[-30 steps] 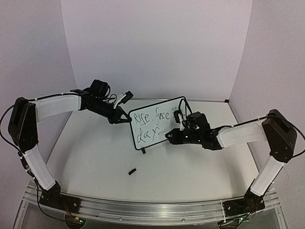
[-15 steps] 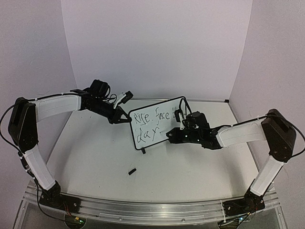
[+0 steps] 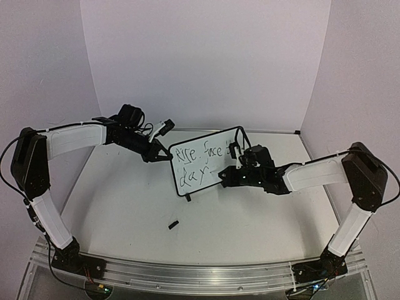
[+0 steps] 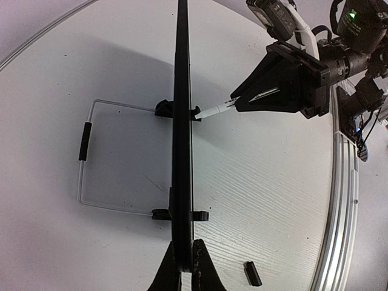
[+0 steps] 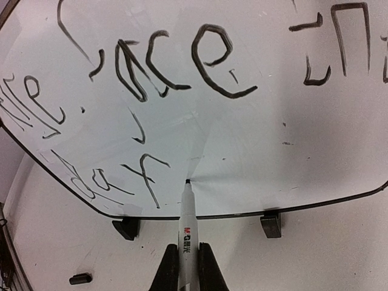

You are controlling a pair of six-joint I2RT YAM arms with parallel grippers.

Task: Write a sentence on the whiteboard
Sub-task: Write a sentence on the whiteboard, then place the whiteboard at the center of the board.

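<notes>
Top view: the whiteboard point(image 3: 206, 159) stands upright mid-worktop point(image 3: 125, 206) as before, while the right pincer point(image 3: 224, 177) has edged slightly right. Left wrist: the left pincer point(image 4: 182, 260) is clenched on the board's edge. Right wrist — the pincer grasps a marker point(image 5: 187, 224), tip touching the board beside "day" in the sentence point(image 5: 145, 73).

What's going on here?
Left claw clamps the board by its left edge, standing on the table. Right claw holds a marker with its tip at the board, just right of "day". The sentence reads roughly "rise. face the day" in two lines and looks about done.
</notes>
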